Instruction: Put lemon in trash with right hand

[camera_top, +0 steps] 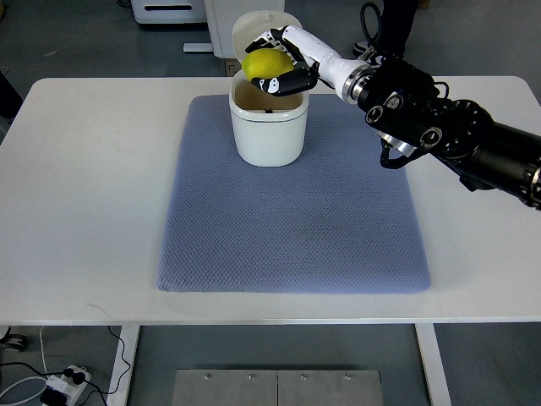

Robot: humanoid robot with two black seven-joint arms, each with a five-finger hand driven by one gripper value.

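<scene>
A yellow lemon is held in my right hand, whose black and white fingers curl around it. The hand holds the lemon just above the open mouth of a white trash bin whose lid stands tipped up at the back. The bin stands at the far middle of a blue-grey mat. My right arm comes in from the right edge. My left arm does not show.
The mat lies on a white table. Beyond the far table edge are white equipment and cables on the floor. A power strip lies on the floor near the front left.
</scene>
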